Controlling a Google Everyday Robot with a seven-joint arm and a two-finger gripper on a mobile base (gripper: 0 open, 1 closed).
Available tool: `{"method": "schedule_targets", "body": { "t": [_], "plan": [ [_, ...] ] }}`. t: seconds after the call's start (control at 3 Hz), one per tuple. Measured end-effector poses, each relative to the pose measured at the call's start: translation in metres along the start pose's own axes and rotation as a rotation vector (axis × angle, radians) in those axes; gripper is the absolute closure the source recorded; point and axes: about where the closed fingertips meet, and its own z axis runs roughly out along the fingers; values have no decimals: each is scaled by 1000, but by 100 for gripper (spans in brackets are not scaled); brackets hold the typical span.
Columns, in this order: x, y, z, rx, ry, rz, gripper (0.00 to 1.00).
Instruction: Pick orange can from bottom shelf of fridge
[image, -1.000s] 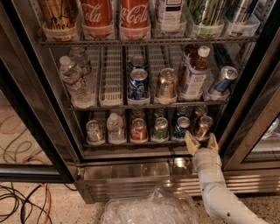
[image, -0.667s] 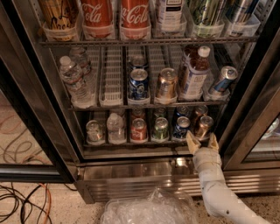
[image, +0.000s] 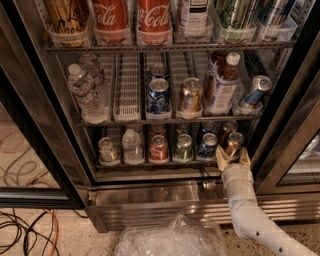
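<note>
Approach for grasp | orange can (image: 234, 142) stands at right end of bottom shelf (image: 150, 163) | my claw (image: 233, 159) spread at that shelf's front edge, flanking the can | next, I judge: advance, squeeze, lift clear.

The orange can (image: 234, 142), short, with a shiny copper-orange body and a silver top, stands upright at the front of the rightmost lane of the bottom shelf (image: 140, 164), a wire rack with pale lane dividers holding a row of small cans. The fridge (image: 150, 197) is a tall display cooler with black door frames and a brushed steel base panel. The tool (image: 232, 159) sits at the shelf's near right edge, its two fingers spread on either side of the can's lower part; whether they touch it cannot be told.
</note>
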Motion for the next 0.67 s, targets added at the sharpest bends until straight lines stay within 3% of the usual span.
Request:
{"method": "schedule_targets", "body": {
  "t": [0.67],
  "plan": [
    [-4, -1, 24, 3, -10, -13, 36]
  ]
}}
